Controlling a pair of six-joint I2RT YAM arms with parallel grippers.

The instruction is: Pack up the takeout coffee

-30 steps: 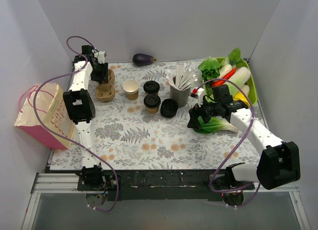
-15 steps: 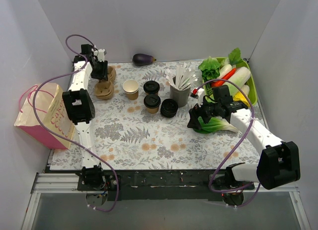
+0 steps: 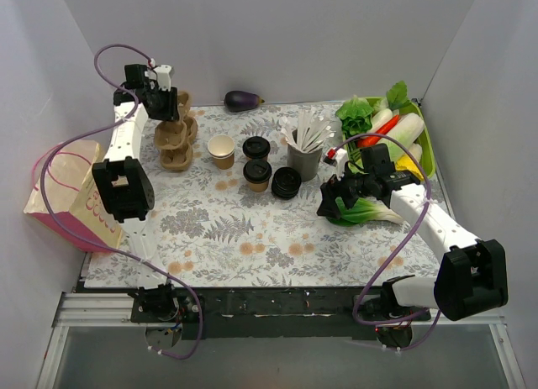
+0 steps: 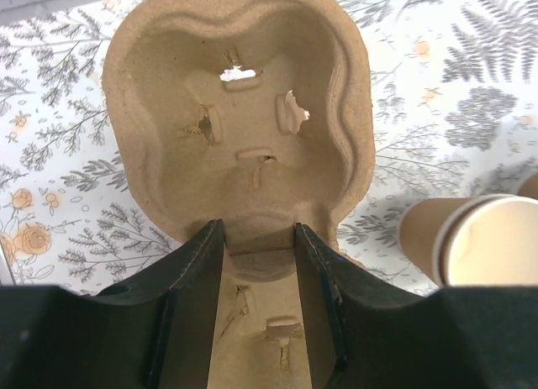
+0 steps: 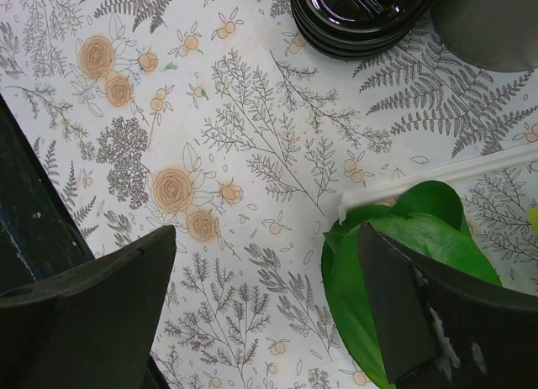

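Note:
Two takeout coffee cups with black lids (image 3: 256,147) (image 3: 257,174) stand mid-table, next to an open kraft cup (image 3: 222,150), which also shows in the left wrist view (image 4: 487,246). My left gripper (image 3: 160,102) is at the back left, shut on the middle ridge of the tan pulp cup carrier (image 3: 174,139) and holding it tilted off the table. In the left wrist view the gripper (image 4: 259,254) has its fingers pinching the carrier (image 4: 244,128). My right gripper (image 3: 329,201) is open and empty, low over the table, apart from the cups; the right wrist view shows it open too (image 5: 269,297).
A pink and tan paper bag (image 3: 71,196) lies at the left edge. A stack of black lids (image 3: 286,183) (image 5: 361,19) sits by a grey cup of white sticks (image 3: 304,154). A bok choy (image 3: 366,211) (image 5: 403,263), a green vegetable tray (image 3: 427,145) and an eggplant (image 3: 243,100) are there too.
My left gripper has risen, lifting the cup carrier off the table and tilting it. The right arm has not moved.

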